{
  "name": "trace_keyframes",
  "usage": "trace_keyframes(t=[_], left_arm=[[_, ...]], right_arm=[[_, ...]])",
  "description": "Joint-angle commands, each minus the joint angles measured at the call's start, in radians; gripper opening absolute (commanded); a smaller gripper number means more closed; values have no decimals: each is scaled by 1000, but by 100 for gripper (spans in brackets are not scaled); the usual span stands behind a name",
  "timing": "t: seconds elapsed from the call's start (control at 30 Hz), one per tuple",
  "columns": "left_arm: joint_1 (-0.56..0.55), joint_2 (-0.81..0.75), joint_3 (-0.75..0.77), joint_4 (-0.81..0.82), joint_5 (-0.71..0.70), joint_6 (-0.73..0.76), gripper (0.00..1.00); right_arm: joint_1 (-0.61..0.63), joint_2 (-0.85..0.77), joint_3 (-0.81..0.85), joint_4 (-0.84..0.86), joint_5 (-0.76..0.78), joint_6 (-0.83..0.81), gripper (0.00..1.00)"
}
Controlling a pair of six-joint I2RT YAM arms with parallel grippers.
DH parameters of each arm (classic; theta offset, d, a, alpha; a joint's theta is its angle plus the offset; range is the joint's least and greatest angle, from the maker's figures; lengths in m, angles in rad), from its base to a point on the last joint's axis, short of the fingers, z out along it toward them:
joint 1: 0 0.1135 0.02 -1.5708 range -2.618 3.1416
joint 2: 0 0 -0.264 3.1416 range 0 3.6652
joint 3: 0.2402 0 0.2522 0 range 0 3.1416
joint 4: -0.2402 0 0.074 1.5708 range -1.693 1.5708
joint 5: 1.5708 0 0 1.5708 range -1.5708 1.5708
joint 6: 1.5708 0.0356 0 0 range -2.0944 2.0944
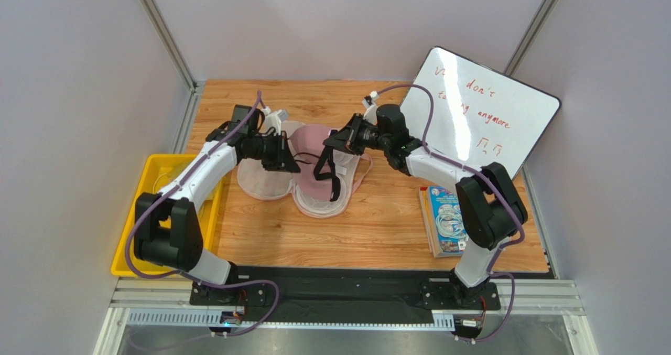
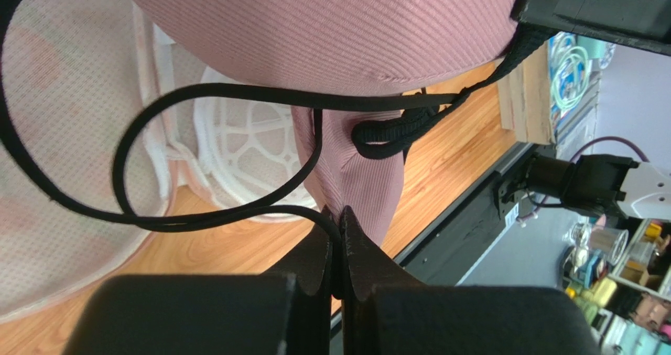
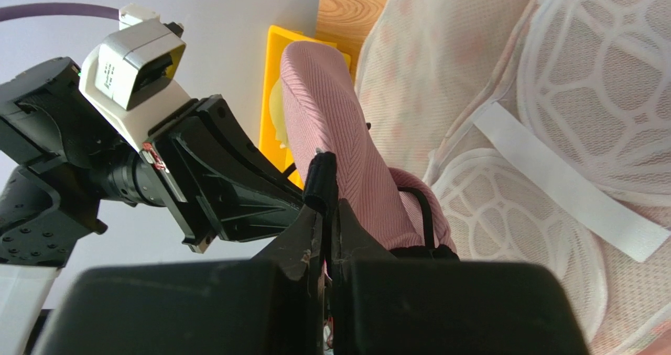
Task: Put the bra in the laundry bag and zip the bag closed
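The dusty-pink bra point(image 1: 316, 144) hangs stretched between both grippers above the open laundry bag point(image 1: 266, 180), whose two white mesh halves lie flat on the table. My left gripper point(image 1: 288, 155) is shut on the bra's left end; in the left wrist view its jaws point(image 2: 340, 217) pinch pink fabric and a thin black strap point(image 2: 197, 95), with the bra's cup point(image 2: 331, 32) above. My right gripper point(image 1: 331, 140) is shut on the bra's right end; the right wrist view has its jaws point(image 3: 327, 205) clamped on the black band and pink fabric point(image 3: 339, 127), and the bag's mesh point(image 3: 551, 95) below.
A yellow plastic bin point(image 1: 157, 188) sits at the table's left edge. A whiteboard point(image 1: 480, 111) with red writing leans at the back right. A book point(image 1: 446, 220) lies near the right arm's base. Grey walls close in on both sides.
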Motion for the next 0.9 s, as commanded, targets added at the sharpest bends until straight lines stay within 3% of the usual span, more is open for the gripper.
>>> trace_keyframes(t=[0.0,0.3,0.87], left_arm=[[14,50,70,-72,4,81,0],[39,182,125,-153,-12,161,0],[40,362,257,-189,-75,174,0]], right_arm=[[-5,43,38,104,-15,-22,0],[-21,112,56,-31,90,15,0],[-78,262,115,-35,46,-31,0]])
